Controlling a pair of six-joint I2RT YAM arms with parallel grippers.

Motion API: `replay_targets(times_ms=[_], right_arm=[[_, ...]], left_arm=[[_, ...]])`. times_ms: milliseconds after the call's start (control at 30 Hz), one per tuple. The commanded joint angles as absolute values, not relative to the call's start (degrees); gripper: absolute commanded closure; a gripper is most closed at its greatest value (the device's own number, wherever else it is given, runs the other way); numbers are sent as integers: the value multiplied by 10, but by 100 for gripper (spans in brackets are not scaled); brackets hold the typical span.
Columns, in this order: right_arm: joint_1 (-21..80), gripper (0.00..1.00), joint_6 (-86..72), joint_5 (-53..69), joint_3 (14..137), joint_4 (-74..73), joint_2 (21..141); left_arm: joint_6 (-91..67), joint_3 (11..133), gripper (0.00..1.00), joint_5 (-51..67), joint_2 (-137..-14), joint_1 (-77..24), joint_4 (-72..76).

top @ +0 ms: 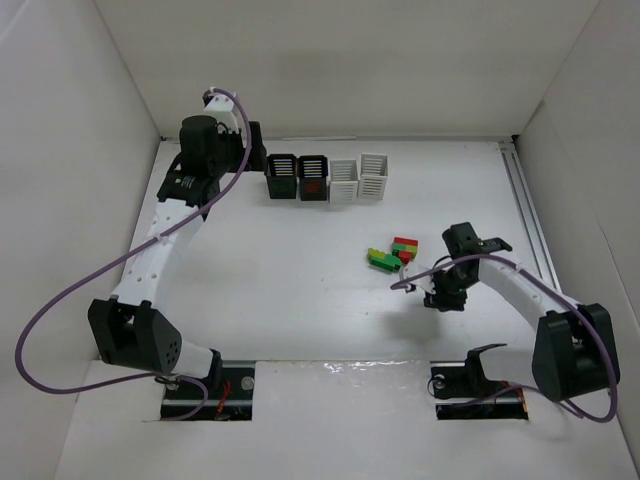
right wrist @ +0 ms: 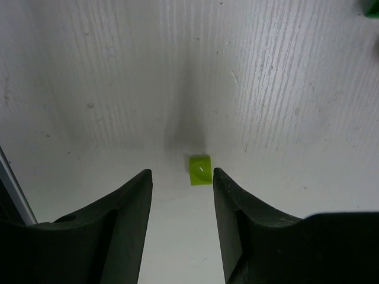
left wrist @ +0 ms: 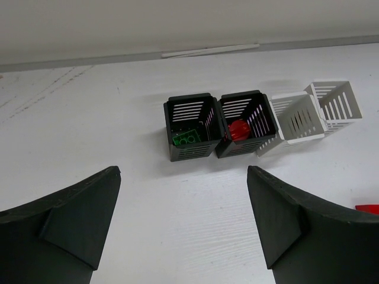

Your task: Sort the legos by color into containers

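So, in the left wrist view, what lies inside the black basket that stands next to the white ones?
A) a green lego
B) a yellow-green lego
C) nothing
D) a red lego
D: a red lego shows inside that black basket, while the green lego lies in the other black basket.

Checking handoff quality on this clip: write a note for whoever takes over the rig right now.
Left gripper: open, empty, facing the four baskets.
Right gripper: open, a yellow-green brick on the table at its tips, ungripped.
Done: green brick in the left black basket, red brick in the next black basket.
Left: the lego pile on the table; white baskets' contents unclear.
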State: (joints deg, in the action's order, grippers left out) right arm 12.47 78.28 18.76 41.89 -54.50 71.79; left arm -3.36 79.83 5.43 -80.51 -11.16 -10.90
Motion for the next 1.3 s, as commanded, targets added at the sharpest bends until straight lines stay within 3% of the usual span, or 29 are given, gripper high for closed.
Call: replay_targets(times_ms=[0, 667, 1267], right_arm=[[130, 49, 766, 192, 418, -520, 723], [125, 50, 766, 157, 424, -473, 780], [137, 66, 789, 125, 396, -455, 796]], left_arm=[[-40, 805, 15, 60, -800, -112, -84], [-40, 821, 14, 65, -821, -112, -84], [-40, 831, 14, 65, -843, -112, -84]])
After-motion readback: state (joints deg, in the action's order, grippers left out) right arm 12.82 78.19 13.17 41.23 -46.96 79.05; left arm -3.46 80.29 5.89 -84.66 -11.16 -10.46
